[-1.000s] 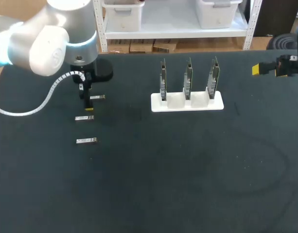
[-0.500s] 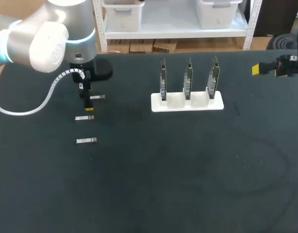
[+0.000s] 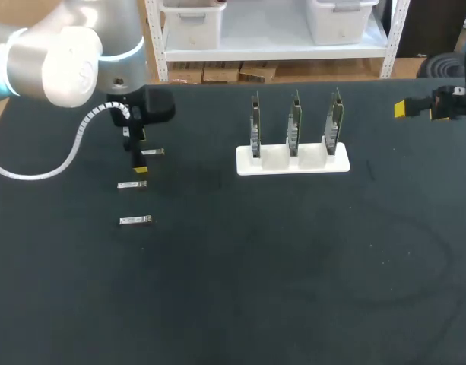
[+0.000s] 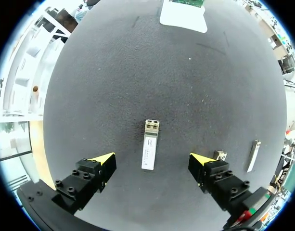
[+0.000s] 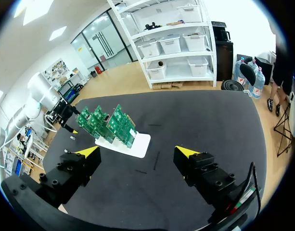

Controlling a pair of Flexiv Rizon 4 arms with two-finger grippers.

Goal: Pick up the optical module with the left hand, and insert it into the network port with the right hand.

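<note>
Lying flat: three modules [image 3: 131, 185] (three cards [image 3: 294, 122] upright) —

Optical modules, three: small silver rectangular metal blocks, lying flat on the dark table [image 3: 293, 266]. They sit apart from one another in a loose column with their long sides roughly parallel: far module [image 3: 152, 152], middle module [image 3: 131, 185], near module [image 3: 135, 220].

Network port boards, three: green circuit boards [image 3: 294, 122], upright, side by side in a white rectangular holder [image 3: 292, 161], well apart from the modules.
</note>
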